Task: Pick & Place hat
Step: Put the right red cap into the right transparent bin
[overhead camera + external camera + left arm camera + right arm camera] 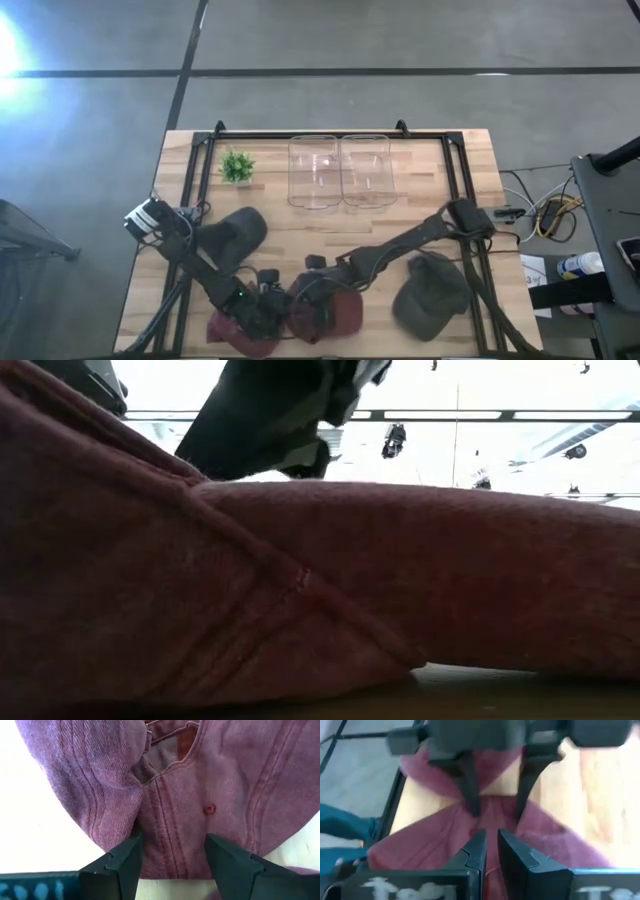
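Note:
A maroon hat (340,318) lies at the table's near edge, in the middle, and fills the low view (400,580), its lower edge on the wood. My left gripper (172,845) comes from the left and is open. Its fingers stand on either side of a raised ridge of the crown, close to the back opening (170,745). My right gripper (491,842) comes from the far right, faces the left one (497,805), and is shut on the same ridge. My left gripper's fingertips (132,842) reach the maroon cloth on both sides of the ridge; I cannot tell whether they touch it. My right gripper pinches a raised fold of the crown (492,822) between its two fingers, and red cloth shows in the narrow slit between them. The fingers slant down from the table's far right. The hat stays on the table.
A dark grey hat (235,235) lies left of centre and an olive-grey hat (432,292) at the near right. Two clear containers (340,170) and a small green plant (237,166) stand at the far side. A black frame (190,175) edges the table.

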Controlling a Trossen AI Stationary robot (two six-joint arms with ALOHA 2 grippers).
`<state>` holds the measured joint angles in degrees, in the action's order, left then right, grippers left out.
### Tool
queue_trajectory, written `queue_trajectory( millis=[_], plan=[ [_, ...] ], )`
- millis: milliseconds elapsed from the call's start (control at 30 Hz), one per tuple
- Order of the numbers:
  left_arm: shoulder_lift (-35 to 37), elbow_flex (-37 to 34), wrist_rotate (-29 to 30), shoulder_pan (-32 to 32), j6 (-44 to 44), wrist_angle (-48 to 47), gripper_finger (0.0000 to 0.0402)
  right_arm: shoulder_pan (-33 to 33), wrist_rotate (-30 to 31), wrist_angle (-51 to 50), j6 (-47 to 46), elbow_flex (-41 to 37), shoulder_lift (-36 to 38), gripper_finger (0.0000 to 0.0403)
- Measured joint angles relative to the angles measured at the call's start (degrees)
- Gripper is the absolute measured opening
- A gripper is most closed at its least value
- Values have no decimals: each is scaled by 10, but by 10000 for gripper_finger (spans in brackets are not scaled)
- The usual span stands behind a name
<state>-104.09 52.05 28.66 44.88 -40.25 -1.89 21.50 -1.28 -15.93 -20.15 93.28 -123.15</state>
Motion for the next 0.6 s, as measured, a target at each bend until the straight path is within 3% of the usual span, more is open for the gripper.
queue_trajectory(
  millis=[367,600],
  plan=[
    [0,0,-1,4,-15,-1,210,-22,-1,-9,10,1,-36,44],
    [0,0,-1,5,-19,-3,210,-34,68,-24,11,-6,-48,44]
  ],
)
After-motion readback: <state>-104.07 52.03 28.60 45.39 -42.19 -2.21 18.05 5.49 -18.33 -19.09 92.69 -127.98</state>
